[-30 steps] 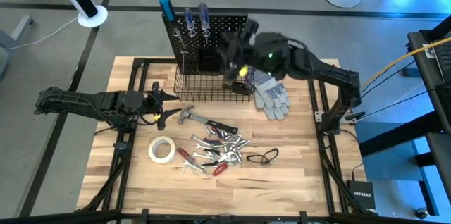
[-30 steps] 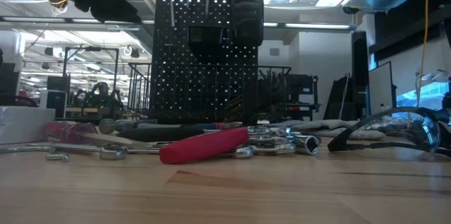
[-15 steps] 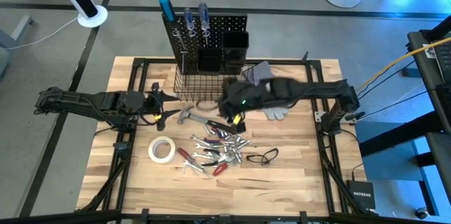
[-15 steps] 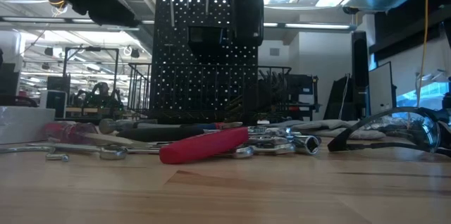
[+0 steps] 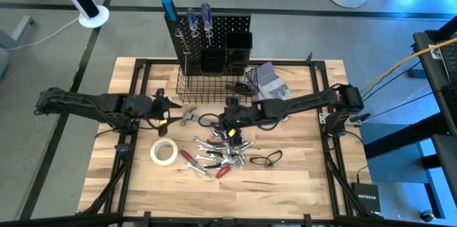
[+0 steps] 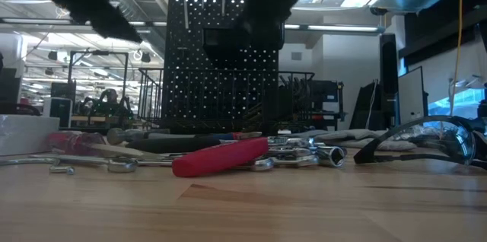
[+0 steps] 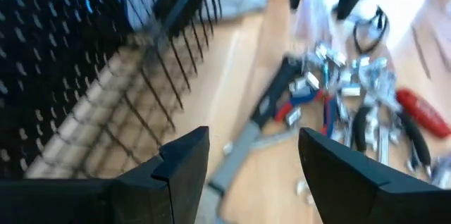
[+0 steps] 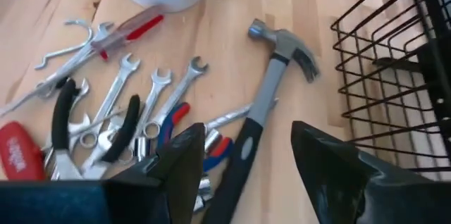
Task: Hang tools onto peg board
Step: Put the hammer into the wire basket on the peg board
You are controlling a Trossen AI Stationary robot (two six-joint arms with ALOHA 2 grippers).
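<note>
The black peg board (image 5: 214, 31) stands upright at the table's far edge, screwdrivers (image 5: 198, 16) stuck in its top and a wire basket (image 5: 214, 88) at its foot. A hammer (image 8: 271, 90) lies flat on the table in front of the basket. Wrenches, pliers and a red-handled screwdriver (image 8: 130, 28) lie in a pile (image 5: 223, 150), with a white tape roll (image 5: 163, 151) beside them. My right gripper (image 8: 246, 136) hangs open above the hammer's black handle, apart from it. My left gripper (image 7: 254, 143) is open at the left, near the hammer's head (image 5: 189, 115).
Grey work gloves (image 5: 268, 81) lie right of the basket. Safety glasses (image 5: 265, 159) rest near the pile's right side. Black box bins (image 5: 238, 45) sit on the board. Bare wood shows along the table's near edge (image 5: 235, 198) and right side.
My right gripper has come down from in front of the peg board toward the near edge and the left, tipping downward, and now hangs over the hammer's handle. The right black bin it covered is in view again. Its fingers stayed apart.
</note>
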